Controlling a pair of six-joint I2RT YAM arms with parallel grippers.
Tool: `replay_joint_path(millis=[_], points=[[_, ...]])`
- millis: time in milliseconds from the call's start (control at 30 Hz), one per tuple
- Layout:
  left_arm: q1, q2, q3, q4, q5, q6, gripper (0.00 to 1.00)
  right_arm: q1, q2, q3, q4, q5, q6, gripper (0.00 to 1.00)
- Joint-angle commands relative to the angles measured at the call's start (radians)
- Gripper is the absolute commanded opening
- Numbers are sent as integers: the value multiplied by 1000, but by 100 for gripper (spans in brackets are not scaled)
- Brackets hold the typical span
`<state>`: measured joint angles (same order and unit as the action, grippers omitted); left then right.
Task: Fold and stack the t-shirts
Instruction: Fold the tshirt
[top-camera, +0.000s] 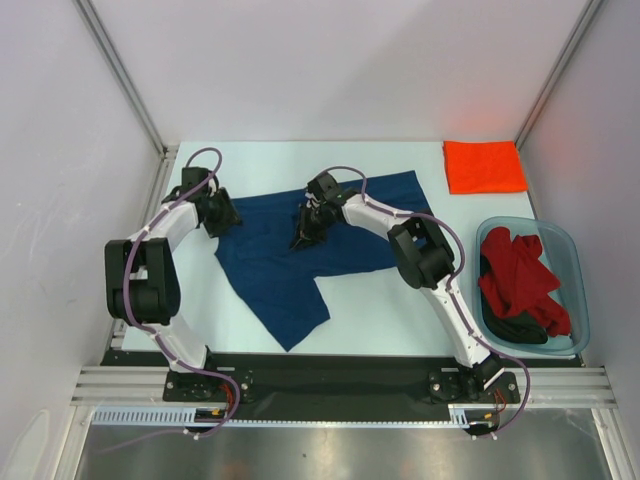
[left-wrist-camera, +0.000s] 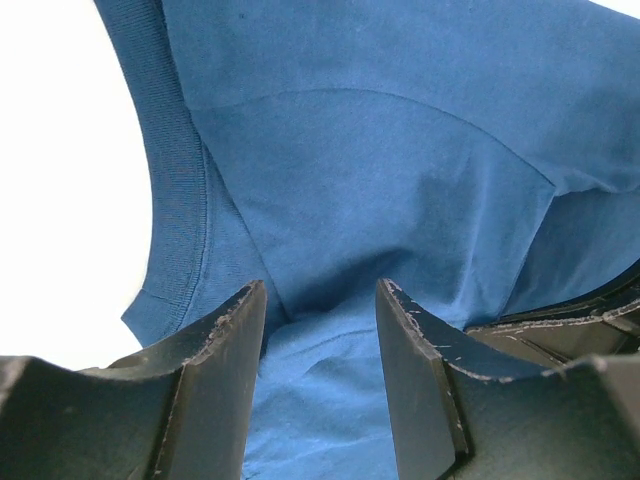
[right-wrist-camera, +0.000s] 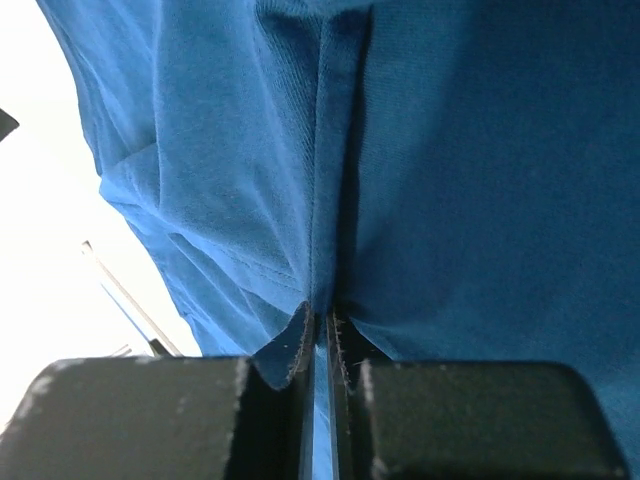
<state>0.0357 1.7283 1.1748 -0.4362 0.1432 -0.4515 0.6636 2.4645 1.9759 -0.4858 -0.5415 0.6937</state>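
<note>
Lying spread across the middle of the pale table (top-camera: 400, 310) is a navy blue cloth t-shirt (top-camera: 285, 275), one end trailing toward the near edge. The left arm (top-camera: 170, 225) reaches to the shirt's left edge. From its wrist camera, the left jaws stand apart, with blue cloth (left-wrist-camera: 380, 180) humped up between them, next to a ribbed band. The right arm (top-camera: 420, 250) stretches to the shirt's middle, and the right jaws are pressed together on a thin raised fold of the cloth (right-wrist-camera: 480, 180). A bright orange shirt (top-camera: 484, 166) lies folded flat in the far right corner, well apart. Along the right edge, a clear bluish plastic tub (top-camera: 583, 300) holds a crumpled red shirt (top-camera: 515, 270) on top of a dark shirt (top-camera: 520, 330).
</note>
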Motion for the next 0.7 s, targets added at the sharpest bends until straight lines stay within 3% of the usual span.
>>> replay_joint_path(millis=[0,233,433,667], points=[[4,3,5,43,33,22,54,-1,-35,46,-60,-5,-26,4],[3,109,43,80,21,8,52,-15,-47,43,-76,-63,-7,3],[4,237,157,-36,-53,2,52,-24,-65,41,-96,-90,-3,2],[4,251,177,-78,-112,22,52,-55,-78,38,-161,-97,-45,4]])
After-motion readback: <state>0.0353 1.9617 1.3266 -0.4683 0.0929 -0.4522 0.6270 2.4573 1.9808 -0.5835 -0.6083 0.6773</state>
